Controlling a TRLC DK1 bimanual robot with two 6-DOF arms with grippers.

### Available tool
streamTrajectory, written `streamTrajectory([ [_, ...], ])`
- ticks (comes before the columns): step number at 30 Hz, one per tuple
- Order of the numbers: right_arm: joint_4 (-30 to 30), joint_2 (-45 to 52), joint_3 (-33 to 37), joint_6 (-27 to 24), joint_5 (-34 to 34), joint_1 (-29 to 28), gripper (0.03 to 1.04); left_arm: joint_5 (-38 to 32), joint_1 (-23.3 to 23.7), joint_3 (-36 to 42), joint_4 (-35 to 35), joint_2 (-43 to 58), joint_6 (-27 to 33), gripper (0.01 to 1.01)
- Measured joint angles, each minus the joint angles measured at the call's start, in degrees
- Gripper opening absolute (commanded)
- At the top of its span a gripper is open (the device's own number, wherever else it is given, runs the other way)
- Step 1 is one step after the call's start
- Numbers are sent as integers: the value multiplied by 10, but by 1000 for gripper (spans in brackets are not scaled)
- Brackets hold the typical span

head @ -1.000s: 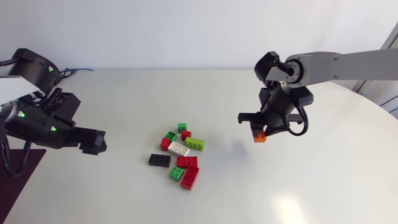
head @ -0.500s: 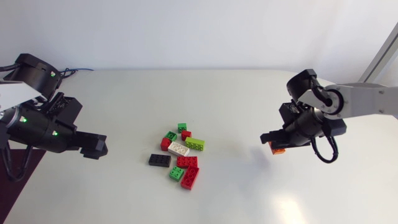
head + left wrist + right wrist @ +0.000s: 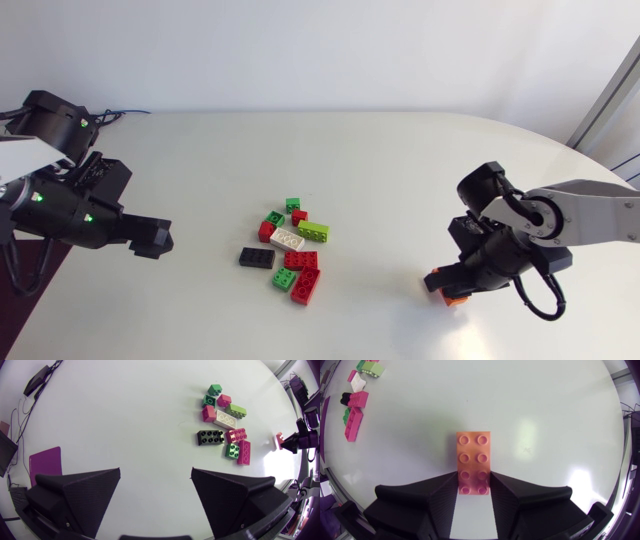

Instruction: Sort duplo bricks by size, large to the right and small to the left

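Right claw (image 3: 445,290): I see it at the lower right of the head frame, closed down to one brick's width, with both fingers pressed on the brick's long sides.
Orange brick (image 3: 473,462): a two-by-four with studs up, gripped at its near end, the rest sticking out ahead of the fingers. It is low at the table (image 3: 400,160); I cannot tell if it touches.
Pile (image 3: 300,260): loose bricks at the centre of the head frame, well apart from the orange brick. I count red and green ones, large and small, a black brick (image 3: 257,258) at the lower left edge and a white brick (image 3: 287,239) in the middle.
Left claw (image 3: 150,238): at the middle left of the head frame, spread wide with nothing between its fingers, well apart from the pile.
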Motion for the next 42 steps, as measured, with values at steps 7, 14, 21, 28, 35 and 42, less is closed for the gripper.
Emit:
streamTrajectory([
  [7,7,26,0,0,-2,0,377,0,0,-4,1,0,0,987],
  [14,15,66,2,0,-20,-2,874,0,0,-4,1,0,0,987],
  [21,-18,68,40,0,-23,-3,928,0,0,-4,1,0,0,987],
  [28,-82,67,156,-4,-23,0,938,0,0,-4,2,0,0,987],
  [35,-163,135,323,-117,-75,26,938,0,0,-4,6,0,0,987],
  [42,-191,184,336,-288,-81,50,938,0,0,-12,26,0,0,987],
])
